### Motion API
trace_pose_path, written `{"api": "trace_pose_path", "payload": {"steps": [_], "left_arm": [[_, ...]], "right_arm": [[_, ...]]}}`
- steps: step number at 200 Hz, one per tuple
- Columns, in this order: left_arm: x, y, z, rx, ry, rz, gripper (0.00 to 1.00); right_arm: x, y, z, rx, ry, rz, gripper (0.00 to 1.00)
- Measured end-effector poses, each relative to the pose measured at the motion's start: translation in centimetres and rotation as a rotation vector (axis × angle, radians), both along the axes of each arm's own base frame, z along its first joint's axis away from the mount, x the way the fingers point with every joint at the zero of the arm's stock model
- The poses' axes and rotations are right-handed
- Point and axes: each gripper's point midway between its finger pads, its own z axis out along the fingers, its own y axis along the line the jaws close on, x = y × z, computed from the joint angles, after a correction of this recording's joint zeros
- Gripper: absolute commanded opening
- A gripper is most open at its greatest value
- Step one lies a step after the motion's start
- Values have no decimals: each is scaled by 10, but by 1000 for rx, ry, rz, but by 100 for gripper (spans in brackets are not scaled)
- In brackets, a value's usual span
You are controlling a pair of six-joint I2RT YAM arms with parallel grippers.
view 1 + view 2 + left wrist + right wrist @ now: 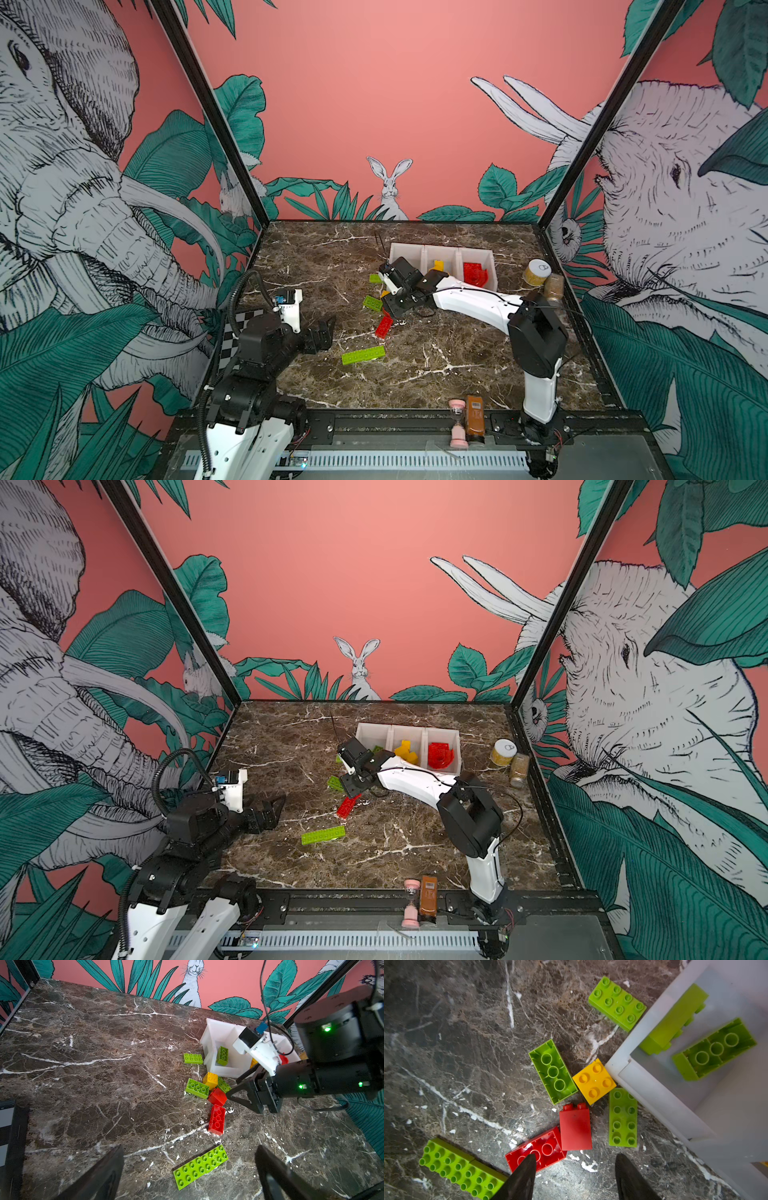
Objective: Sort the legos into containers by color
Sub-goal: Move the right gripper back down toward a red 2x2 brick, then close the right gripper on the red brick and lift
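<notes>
Right gripper [575, 1158] low over the table [436, 365], pointing down at a cluster of loose legos [197, 1088] just beside the near corner of the bins [442, 251]. Jaws partly apart, nothing between them, one dark fingertip [527, 1167] overlapping an upturned red brick [542, 1150]. Touching that brick, a taller red block [575, 1128] on its side. Beyond it, a yellow square [593, 1081] against the bin corner, flanked by an upturned green brick [553, 1072] and a studs-up green brick [623, 1118]. Farther along the bin wall, another green brick [616, 1002], studs up. Inside the leftmost bin, two green pieces [714, 1049], one hollow side up, the other leaning at the wall. In the middle bin, yellow pieces [405, 750]; in the rightmost, red pieces [440, 754]. Nearer the front, alone on the marble, a long green brick [363, 354] lying flat, studs up. Left gripper [190, 1149] on the left side, well apart from the cluster, spread wide and empty, aimed toward the long green brick without touching it.
</notes>
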Motion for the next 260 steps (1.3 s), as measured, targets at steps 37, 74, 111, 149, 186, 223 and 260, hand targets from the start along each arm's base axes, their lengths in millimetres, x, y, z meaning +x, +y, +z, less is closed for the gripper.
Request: {"api": "trace_pose_path", "payload": {"steps": [37, 74, 111, 149, 186, 223, 260], "left_arm": [[0, 0, 0, 0, 0, 0, 99], [0, 0, 0, 0, 0, 0, 99], [0, 0, 0, 0, 0, 0, 99], [0, 0, 0, 0, 0, 0, 99], [0, 0, 0, 0, 0, -1, 99], [0, -1, 0, -3, 1, -6, 99], [-1, -2, 0, -5, 1, -11, 99]], "right_arm": [[1, 1, -19, -47, 27, 16, 56], [2, 2, -30, -71, 43, 22, 50], [3, 4, -36, -77, 53, 23, 46], [2, 5, -42, -82, 63, 22, 40], [2, 5, -44, -83, 67, 18, 34], [3, 4, -44, -67, 62, -1, 28], [-6, -7, -42, -58, 65, -29, 25]]}}
